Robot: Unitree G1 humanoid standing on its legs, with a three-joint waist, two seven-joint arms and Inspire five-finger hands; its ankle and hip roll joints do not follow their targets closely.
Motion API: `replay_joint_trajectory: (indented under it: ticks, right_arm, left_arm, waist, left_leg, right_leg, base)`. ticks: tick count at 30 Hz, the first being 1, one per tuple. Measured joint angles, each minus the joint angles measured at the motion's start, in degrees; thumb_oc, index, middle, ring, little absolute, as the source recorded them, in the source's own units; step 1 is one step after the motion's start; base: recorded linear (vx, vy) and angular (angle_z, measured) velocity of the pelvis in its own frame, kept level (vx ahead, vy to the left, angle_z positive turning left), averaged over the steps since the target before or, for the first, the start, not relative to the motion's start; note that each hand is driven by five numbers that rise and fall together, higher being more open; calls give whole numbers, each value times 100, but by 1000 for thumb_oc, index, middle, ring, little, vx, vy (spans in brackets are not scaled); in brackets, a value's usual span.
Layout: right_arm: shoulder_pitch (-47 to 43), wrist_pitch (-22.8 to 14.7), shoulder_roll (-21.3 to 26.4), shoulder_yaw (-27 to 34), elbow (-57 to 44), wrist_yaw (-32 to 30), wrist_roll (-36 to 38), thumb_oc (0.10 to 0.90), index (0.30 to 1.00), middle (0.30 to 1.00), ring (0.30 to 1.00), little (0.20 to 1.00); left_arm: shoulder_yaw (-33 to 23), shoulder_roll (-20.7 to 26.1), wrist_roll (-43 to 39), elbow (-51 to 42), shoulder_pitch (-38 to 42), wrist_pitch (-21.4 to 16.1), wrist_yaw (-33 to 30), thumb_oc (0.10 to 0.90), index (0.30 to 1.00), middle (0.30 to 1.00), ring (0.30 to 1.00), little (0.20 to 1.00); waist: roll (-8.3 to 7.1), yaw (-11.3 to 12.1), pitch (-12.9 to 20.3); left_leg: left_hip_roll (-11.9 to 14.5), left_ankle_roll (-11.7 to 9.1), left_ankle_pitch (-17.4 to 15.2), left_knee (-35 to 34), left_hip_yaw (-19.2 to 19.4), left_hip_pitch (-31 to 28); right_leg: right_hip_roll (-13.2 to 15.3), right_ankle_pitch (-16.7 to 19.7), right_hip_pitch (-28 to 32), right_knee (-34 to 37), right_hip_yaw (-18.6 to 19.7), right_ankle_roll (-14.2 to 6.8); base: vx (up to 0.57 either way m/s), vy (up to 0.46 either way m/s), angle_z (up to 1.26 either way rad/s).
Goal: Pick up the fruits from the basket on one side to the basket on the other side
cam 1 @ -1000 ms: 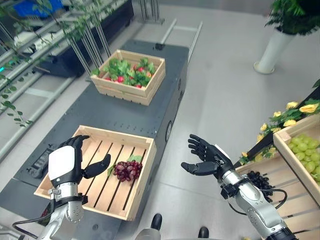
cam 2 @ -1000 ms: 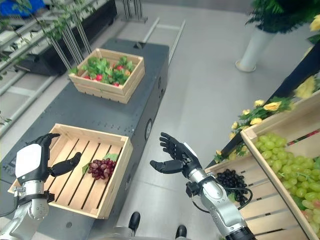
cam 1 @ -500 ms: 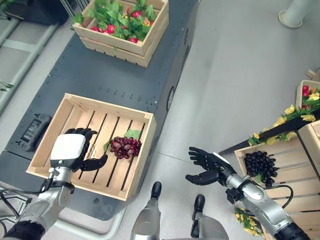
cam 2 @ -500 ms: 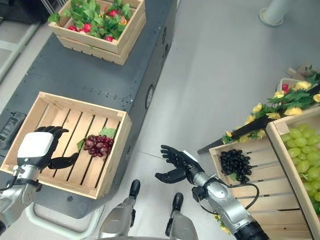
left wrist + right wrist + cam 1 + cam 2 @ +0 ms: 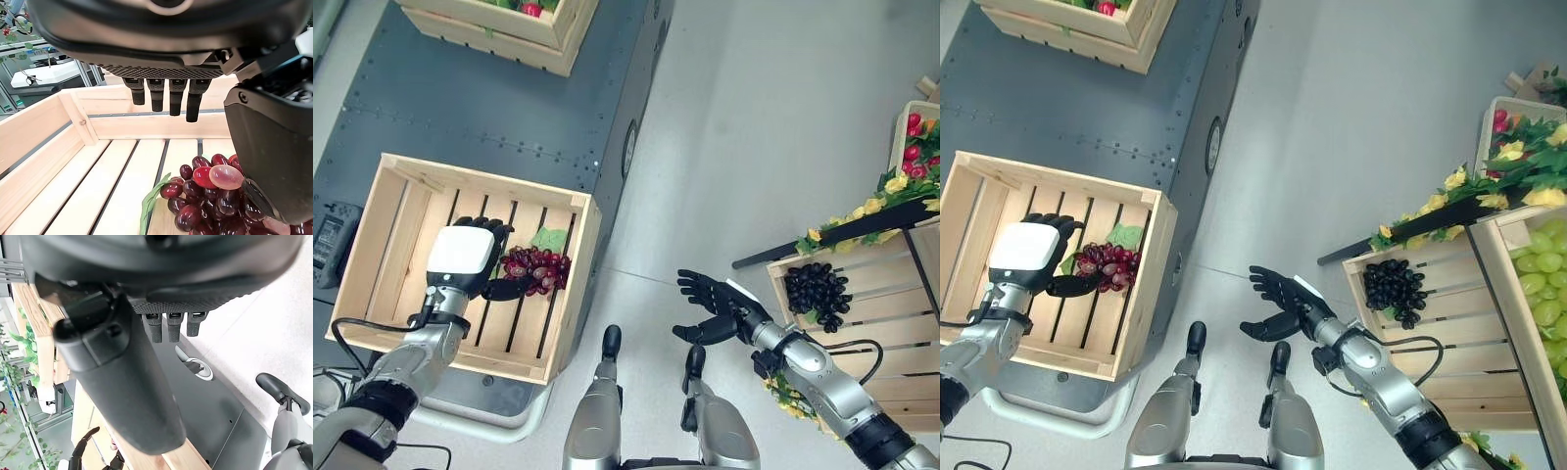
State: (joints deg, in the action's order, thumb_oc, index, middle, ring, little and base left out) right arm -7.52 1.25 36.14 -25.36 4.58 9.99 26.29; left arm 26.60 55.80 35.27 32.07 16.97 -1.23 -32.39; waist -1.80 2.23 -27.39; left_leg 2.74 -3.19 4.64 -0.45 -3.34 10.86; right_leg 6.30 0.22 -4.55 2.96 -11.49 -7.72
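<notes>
A dark grey metal surface [image 5: 489,117] carries a light slatted wooden crate [image 5: 391,206] on the robot's left. Inside this crate, by its right wall, lies a bunch of dark red grapes [image 5: 530,267] with a green leaf [image 5: 548,238] just behind it. The left hand [image 5: 465,259] is down in the crate too, just to the left of the red grapes. Its fingers are straight and spread apart, and its thumb reaches out to the near side of the bunch. In the left wrist view the thumb touches the grapes, but the fingers are up above the slats and hold nothing.

Far behind the slatted crate, on the same surface, stands a second wooden crate of green leaves and red fruit [image 5: 499,20].

To the right of the slatted crate is bare grey floor [image 5: 754,137]. The right hand [image 5: 720,313] hangs over this floor, well apart from the crate. Its fingers are straight and apart, with nothing in them.

Further right again is a wooden box of black grapes [image 5: 817,294]. Above it in the view are yellow flowers [image 5: 891,186]. In the right eye view, a box of green grapes [image 5: 1547,284] sits past the black ones.
</notes>
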Motion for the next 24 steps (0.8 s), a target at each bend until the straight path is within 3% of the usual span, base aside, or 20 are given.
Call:
replay_joint_trajectory:
  ticks: [5, 16, 24]
  right_arm:
    - [10, -9, -3, 7, 71, -9, -117, 800, 900, 900, 900, 900]
    - [-81, -8, -10, 30, 92, -183, -126, 800, 900, 900, 900, 900]
    - [-160, -8, -74, 38, 97, -248, -126, 800, 900, 900, 900, 900]
  left_arm:
    - [121, 1, 16, 222, 140, -49, 117, 800, 900, 900, 900, 900]
    - [417, 156, 121, 89, 402, 24, 1242, 800, 900, 900, 900, 900]
    - [684, 140, 561, 209, 540, 186, 1020, 800, 900, 900, 900, 900]
  waist:
    - [-16, -39, -8]
    - [-116, -62, -60]
    - [-166, -110, -82]
  left_leg:
    - [1, 19, 14, 6, 52, 1]
    - [2, 32, 46, -7, 59, 166]
    - [3, 39, 53, -1, 62, 129]
  right_leg:
    - [4, 0, -19, -18, 19, 0]
    - [2, 13, -162, -13, -2, 1]
    - [2, 14, -122, -14, -8, 1]
  base:
    - [-44, 25, -2]
    - [-21, 10, 1]
    - [0, 0, 0]
